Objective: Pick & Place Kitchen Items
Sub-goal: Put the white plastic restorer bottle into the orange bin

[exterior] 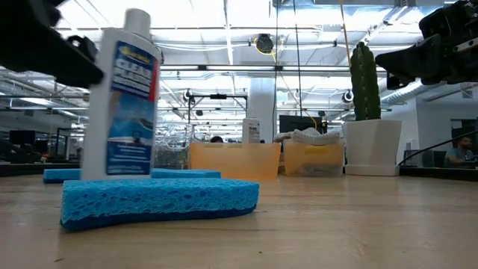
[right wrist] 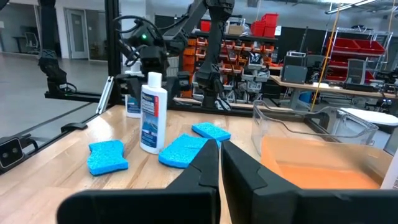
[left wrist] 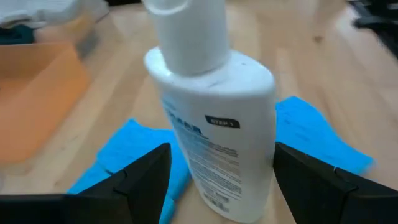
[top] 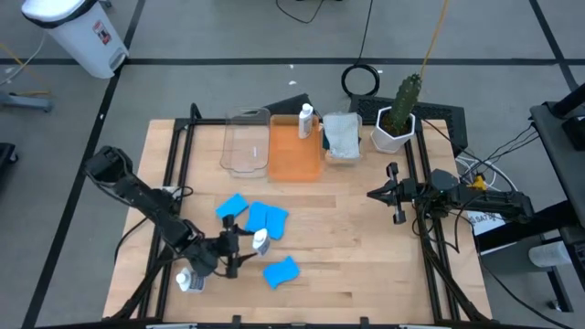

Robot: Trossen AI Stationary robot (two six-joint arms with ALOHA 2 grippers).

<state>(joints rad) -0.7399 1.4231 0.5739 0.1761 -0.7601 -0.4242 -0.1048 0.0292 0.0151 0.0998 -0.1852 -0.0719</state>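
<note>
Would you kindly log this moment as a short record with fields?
left gripper: open around the upright white bottle, not clearly squeezing it
right gripper: shut, empty, waiting at the table's right side
blue sponges: four loose around that bottle
second bottle: near the table's front left edge
orange bin: holds a third bottle
clear bin: looks empty

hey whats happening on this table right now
The left gripper is at a white labelled bottle standing upright among blue sponges, its fingers on either side of the bottle; whether they press it is unclear. A second bottle stands near the table's front left. The right gripper waits with fingers shut at the right side. At the back, an orange bin holds another bottle.
</note>
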